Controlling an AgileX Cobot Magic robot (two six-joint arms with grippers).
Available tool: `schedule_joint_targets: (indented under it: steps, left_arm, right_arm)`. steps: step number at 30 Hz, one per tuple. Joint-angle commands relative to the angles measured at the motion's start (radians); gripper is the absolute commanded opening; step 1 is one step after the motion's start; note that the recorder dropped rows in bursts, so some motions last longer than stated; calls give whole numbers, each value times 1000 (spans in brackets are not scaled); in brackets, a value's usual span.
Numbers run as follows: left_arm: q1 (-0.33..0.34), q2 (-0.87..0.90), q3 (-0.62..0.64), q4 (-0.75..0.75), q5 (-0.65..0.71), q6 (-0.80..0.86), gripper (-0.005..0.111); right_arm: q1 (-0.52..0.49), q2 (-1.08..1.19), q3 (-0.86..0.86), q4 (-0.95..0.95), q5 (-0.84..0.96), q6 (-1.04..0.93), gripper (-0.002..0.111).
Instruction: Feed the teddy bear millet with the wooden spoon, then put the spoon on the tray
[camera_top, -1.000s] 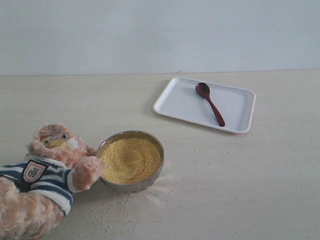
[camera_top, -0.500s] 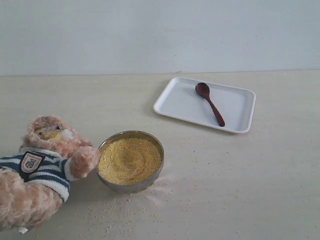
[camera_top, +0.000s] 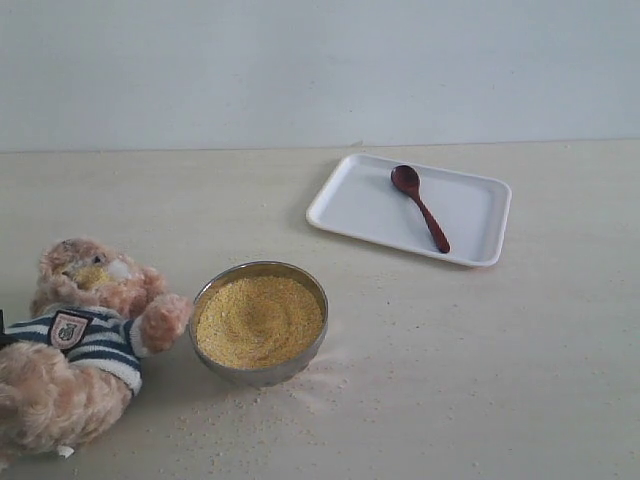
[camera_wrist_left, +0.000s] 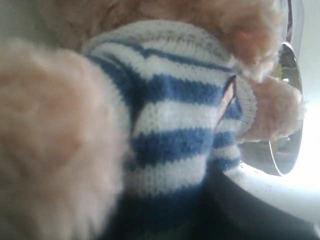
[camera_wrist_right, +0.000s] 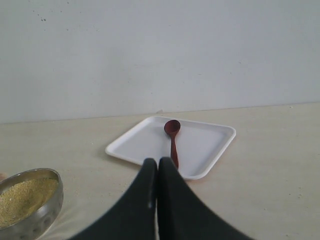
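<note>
A: Exterior view, lower left?

B: The teddy bear lies on the table, head toward the upper left and striped shirt facing up, with the badge visible. One paw reaches right and ends just beside the steel bowl. I cannot tell whether they touch.

A: Centre?

B: The bowl stands upright at lower centre, filled with millet. Loose grains are scattered on the table below it and to its right.

A: Right side?

B: The tray lies flat at upper right, well apart from the bowl. The wooden spoon lies inside it, round end toward the upper left and handle running to the lower right.

A: Left gripper?

B: Its wrist view is filled by the bear's shirt and fur at very close range. The fingers are not clearly visible, so I cannot tell whether it is open, closed or gripping.

A: Right gripper?

B: Its fingers are pressed together with nothing between them. In its wrist view it points toward the tray and spoon and touches neither.
</note>
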Motion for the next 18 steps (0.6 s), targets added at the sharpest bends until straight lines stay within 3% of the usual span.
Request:
schedule_joint_targets:
  steps: [1,12,15,18]
  left_arm:
    - [2,36,-1,-56,19,48,5]
    - [2,38,-31,-59,26,64,6]
    - [2,38,-31,-59,26,64,17]
    - [2,38,-31,-63,26,64,44]
  right_arm:
    - [-2,-6,0,1,-4,-4,0]
    - [-2,-6,0,1,-4,-4,0]
    - [-2,-6,0,1,-4,-4,0]
    - [-2,-6,0,1,-4,-4,0]
